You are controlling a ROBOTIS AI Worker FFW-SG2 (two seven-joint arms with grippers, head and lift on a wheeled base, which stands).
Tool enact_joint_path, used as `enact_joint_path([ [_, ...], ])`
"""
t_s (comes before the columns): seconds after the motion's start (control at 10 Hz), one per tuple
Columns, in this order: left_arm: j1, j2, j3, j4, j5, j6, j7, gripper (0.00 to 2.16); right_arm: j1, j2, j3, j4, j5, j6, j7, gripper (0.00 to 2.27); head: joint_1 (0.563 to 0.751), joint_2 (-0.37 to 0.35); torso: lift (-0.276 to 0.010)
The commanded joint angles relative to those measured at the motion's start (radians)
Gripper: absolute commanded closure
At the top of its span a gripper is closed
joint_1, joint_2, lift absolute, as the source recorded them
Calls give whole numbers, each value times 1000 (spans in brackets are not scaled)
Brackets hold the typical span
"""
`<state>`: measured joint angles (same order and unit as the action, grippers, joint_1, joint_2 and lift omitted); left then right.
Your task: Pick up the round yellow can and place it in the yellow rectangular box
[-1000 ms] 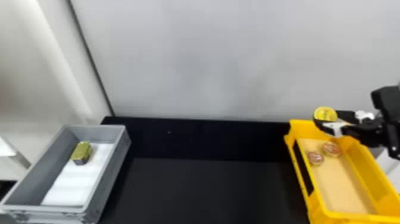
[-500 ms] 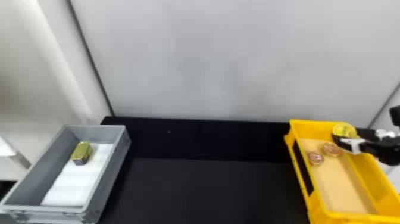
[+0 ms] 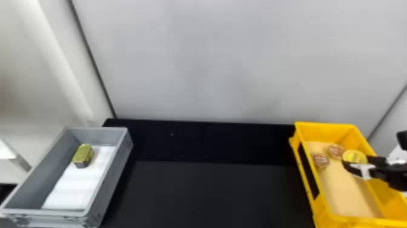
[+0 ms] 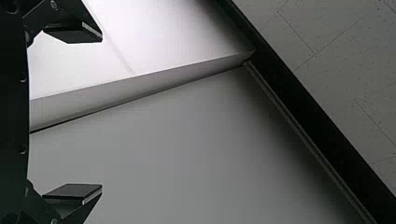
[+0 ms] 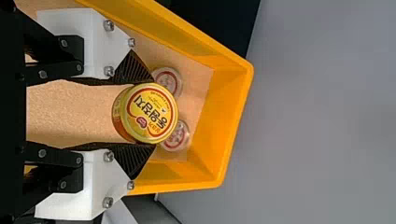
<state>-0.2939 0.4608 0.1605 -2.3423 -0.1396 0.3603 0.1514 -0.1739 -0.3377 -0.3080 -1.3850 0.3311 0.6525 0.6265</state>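
We are holding the round yellow can point(image 3: 353, 156) over the yellow box point(image 3: 327, 126).
Our right end effector point(image 3: 356, 160) is gripping it; our left end effector point(image 4: 101, 112) is standing open.

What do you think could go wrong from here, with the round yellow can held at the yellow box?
The round yellow can might come down on the two small round containers in the yellow box, as it looks close to them. The right gripper or its arm could also catch the box's side wall, which it reaches across. If released too high, the can may tip or roll.
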Motion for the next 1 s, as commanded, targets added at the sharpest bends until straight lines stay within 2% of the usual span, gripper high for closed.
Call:
enact_joint_path([
  [0.0,1,1,-1,0,0,0,-3,140,10,3,15,49,-27,1,-14,704,663,54,-9],
  [0.9,-10,4,-12,0,0,5,-3,140,17,-1,10,169,-87,38,-40,704,663,54,-9],
])
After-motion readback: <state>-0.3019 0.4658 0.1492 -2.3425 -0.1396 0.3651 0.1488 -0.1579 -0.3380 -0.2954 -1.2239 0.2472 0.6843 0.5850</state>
